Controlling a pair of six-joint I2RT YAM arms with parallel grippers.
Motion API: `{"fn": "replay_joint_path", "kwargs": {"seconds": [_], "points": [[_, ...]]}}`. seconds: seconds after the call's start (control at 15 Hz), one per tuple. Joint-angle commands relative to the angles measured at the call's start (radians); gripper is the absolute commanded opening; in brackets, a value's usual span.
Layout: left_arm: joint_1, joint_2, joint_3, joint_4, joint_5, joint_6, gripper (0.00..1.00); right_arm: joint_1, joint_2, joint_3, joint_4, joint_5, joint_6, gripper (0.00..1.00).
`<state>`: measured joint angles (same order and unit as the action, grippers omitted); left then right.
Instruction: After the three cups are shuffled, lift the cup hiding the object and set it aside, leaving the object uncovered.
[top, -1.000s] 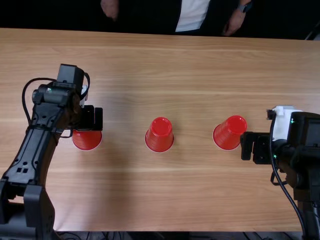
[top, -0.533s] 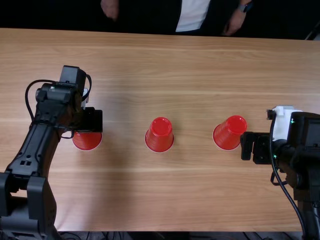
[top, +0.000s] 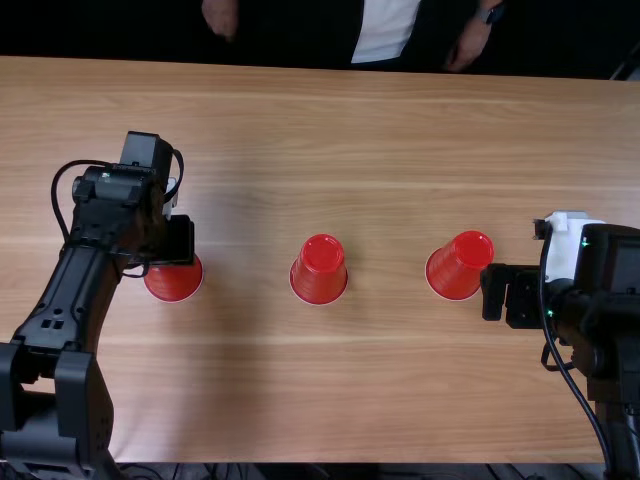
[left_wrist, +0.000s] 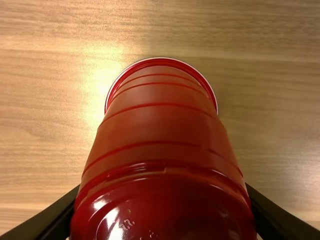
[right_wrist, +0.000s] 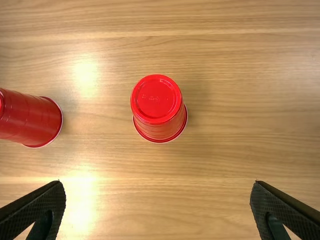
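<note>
Nearest me, both arms come up from the near edge of the table (top: 350, 130), the left arm on the left and the right arm on the right.

My left claw (top: 172, 252) is down over the left cup (top: 173, 279). In the left wrist view that cup stands upside down between the 2 black fingers (left_wrist: 45, 222), 1 finger lying against each side of it near its closed base. So the claw has closed in to the cup's width and has hold of it. The cup's white-edged rim looks to be resting on the wood, though I cannot be sure of that from here.

My right claw (right_wrist: 156, 187) is spread wide, its 2 fingers far apart, and it grips nothing. In the top view it sits just beside the right cup (top: 459, 265), on the side away from the other cups and apart from it. In the right wrist view the same cup lies ahead, midway between the fingers.

The 3 red cups stand in 1 row across the middle of the table, all mouth down and well apart from one another. The middle cup (top: 319, 268) is between the other 2, about level with them. I cannot tell which cup covers the object.

Beyond the row, the light brown wood runs on to the table's far edge.
</note>
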<state>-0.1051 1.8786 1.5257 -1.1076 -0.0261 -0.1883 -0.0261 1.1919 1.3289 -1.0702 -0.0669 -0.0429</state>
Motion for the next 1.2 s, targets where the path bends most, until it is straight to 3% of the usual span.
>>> {"fn": "replay_joint_path", "kwargs": {"seconds": [0.0,0.27,0.6,0.93,1.0,1.13], "points": [[-0.005,0.001,0.09,-0.01,-0.009,-0.011,0.11,0.011,-0.011,-0.007,0.001,0.001,0.004,1.0],[-0.007,-0.056,0.24,-0.122,-0.001,-0.012,0.11,0.011,-0.011,-0.013,0.003,0.001,0.004,1.0],[0.019,-0.134,0.298,-0.218,-0.009,-0.014,0.12,0.009,-0.009,-0.004,0.003,0.001,0.004,1.0],[0.239,-0.223,0.269,-0.258,-0.011,-0.014,0.14,0.011,-0.011,-0.002,0.009,0.001,0.004,1.0],[0.268,-0.236,0.234,-0.256,-0.018,-0.012,0.14,0.011,-0.011,-0.002,0.009,0.001,0.004,1.0],[0.298,-0.259,0.168,-0.253,-0.062,-0.009,0.17,0.012,-0.011,-0.004,0.009,0.001,0.004,1.0]]}}
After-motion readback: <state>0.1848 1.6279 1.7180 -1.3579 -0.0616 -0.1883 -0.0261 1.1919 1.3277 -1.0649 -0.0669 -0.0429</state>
